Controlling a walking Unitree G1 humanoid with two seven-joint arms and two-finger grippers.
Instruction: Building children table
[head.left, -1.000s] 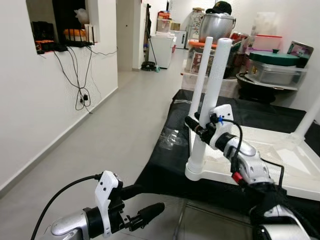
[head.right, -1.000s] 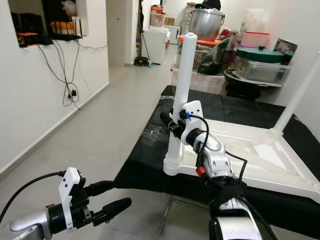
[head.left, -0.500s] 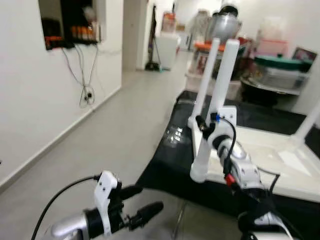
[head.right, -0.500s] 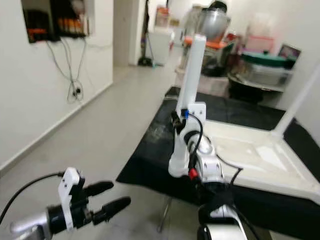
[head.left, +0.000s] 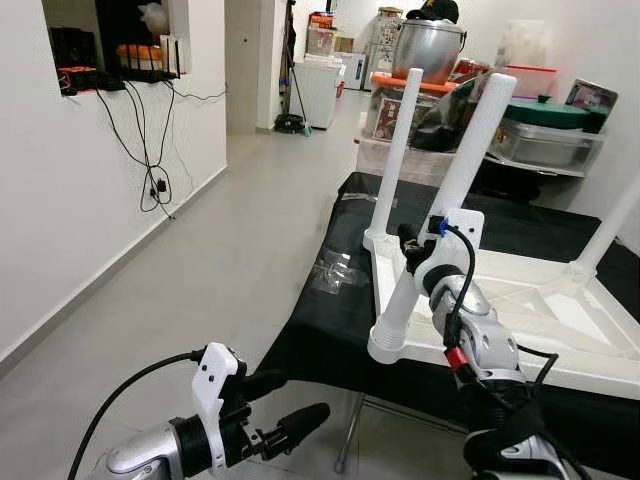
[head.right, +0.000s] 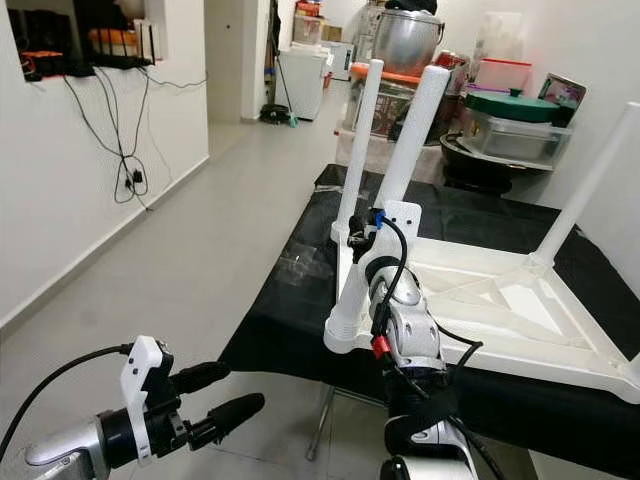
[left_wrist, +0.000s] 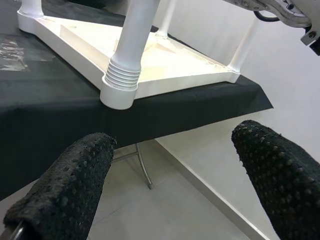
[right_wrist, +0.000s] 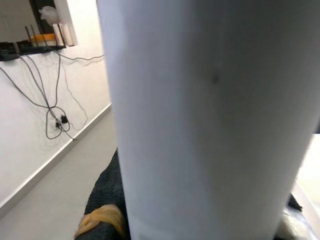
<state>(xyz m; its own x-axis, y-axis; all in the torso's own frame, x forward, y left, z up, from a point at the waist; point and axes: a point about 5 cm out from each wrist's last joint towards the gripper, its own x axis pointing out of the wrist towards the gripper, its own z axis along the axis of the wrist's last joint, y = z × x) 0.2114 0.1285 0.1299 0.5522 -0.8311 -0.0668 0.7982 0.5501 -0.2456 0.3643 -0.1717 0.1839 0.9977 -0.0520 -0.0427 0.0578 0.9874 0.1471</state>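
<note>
A white children's table (head.left: 560, 310) lies upside down on a black-covered table (head.left: 320, 340). My right gripper (head.left: 413, 248) is shut on a white table leg (head.left: 470, 150) at the near left corner. That leg leans to the right, and its ribbed foot (head.left: 392, 338) sits at the corner socket. A second leg (head.left: 397, 150) stands upright at the far left corner, and a third (head.left: 612, 232) rises on the right. The held leg (right_wrist: 210, 120) is very close in the right wrist view. My left gripper (head.left: 288, 404) hangs open, low and left of the table, with the ribbed foot (left_wrist: 122, 85) ahead of its fingers (left_wrist: 70, 185).
Shelves with pots, tubs and containers (head.left: 540, 130) stand behind the table. A white wall with dangling cables (head.left: 150, 170) runs along the left, with open grey floor (head.left: 250, 220) between it and the table. Clear tape is stuck on the black cloth.
The held leg stood upright a second ago and now leans with its top to the right. The camera swayed in between. My left gripper has stayed open in the same place.
</note>
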